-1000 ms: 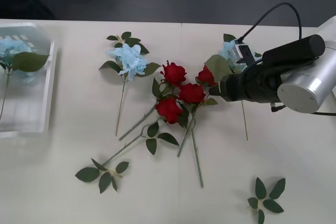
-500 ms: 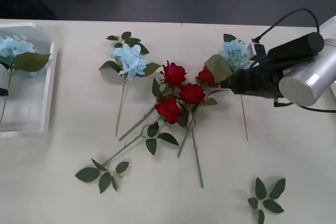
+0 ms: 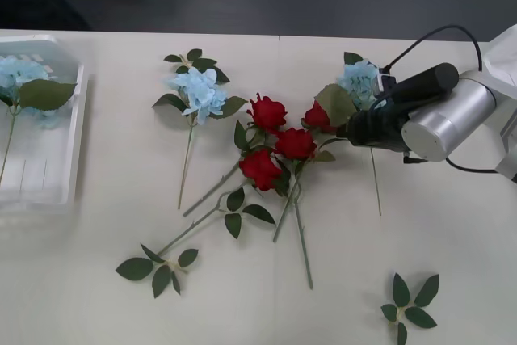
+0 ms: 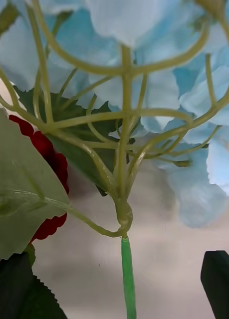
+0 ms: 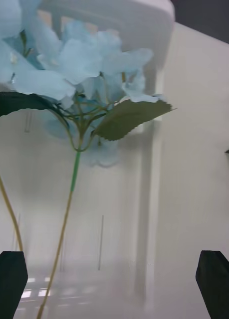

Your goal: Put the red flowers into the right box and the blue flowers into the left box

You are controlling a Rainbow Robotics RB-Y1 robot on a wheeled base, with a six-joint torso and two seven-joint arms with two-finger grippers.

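Note:
Three red flowers (image 3: 279, 141) lie in a tangle at the table's middle, and a fourth (image 3: 317, 115) lies just right of them. One blue flower (image 3: 198, 90) lies to their left. Another blue flower (image 3: 359, 81) lies at the right, and my right gripper (image 3: 346, 129) hovers low beside it. In the right wrist view that gripper (image 4: 119, 304) is open around the flower's green stem (image 4: 126, 269). My left gripper (image 5: 112, 284) is open over the left box (image 5: 154, 164), where blue flowers (image 5: 79, 65) lie. The left box (image 3: 71, 159) sits at the far left. The right box's white rim (image 3: 506, 44) shows at the far right.
Loose green leaf sprigs lie near the front of the table, one (image 3: 160, 271) at the left and one (image 3: 410, 306) at the right. The rose stems (image 3: 300, 236) fan out toward the front. A black cable (image 3: 424, 42) arches over my right arm.
My right arm has swung so its forearm points more toward the front, and its gripper has shifted slightly right onto the right blue flower's stem. The flowers have not moved.

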